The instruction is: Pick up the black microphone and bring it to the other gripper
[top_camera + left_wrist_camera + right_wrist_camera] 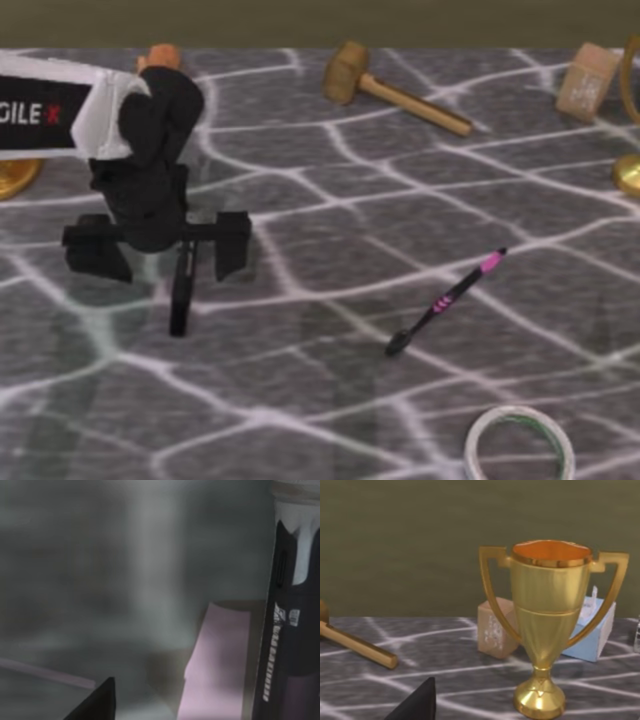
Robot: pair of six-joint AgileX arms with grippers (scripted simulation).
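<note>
The black microphone [180, 292] lies on the table at the left, its slim handle sticking out toward the front edge. Its mesh head is hidden under my left arm. My left gripper [165, 250] hangs open right over it, one finger [95, 252] on each side and well apart from the handle. In the left wrist view the handle [290, 630] fills the side, very close, beside one fingertip [97, 702]. My right gripper is outside the top view. One of its fingertips [417, 705] shows in the right wrist view, with nothing held.
A black toothbrush with pink marks [445, 300] lies right of centre. A wooden mallet [390, 88] rests at the back, a tape roll [520, 445] at the front right. A gold trophy [550, 625], a tan box [588, 80] and a light blue box [592, 630] stand at the back right.
</note>
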